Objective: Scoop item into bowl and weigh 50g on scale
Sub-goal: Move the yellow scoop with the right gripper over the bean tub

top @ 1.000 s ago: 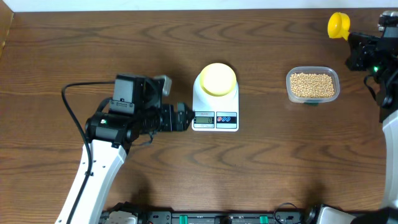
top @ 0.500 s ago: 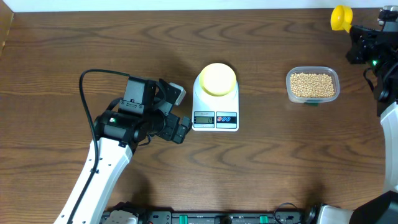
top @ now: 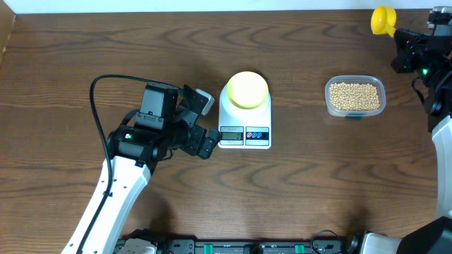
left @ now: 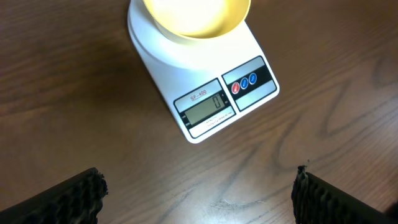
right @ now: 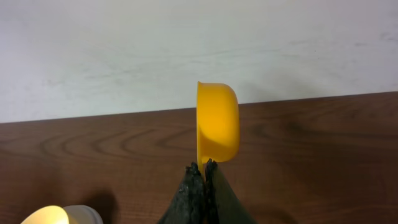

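Two pincers work over your wooden table point(top: 318, 183). The left pincer point(top: 205, 123) stands spread wide with nothing between its jaws. The right pincer point(right: 202, 169) is clamped fully closed on the yellow scoop point(right: 217, 121), which it holds up on edge by the table's far edge.

The scale point(top: 244, 134) sits just ahead of the left pincer's open jaws, not touching them, and its display faces that pincer and reads zero. The clear tub point(top: 328, 99) lies near the right pincer, between it and the scale. The bowl point(top: 247, 89) rests on the scale's platform, beyond the display from the left pincer. The beans point(top: 354, 95) fill the tub.
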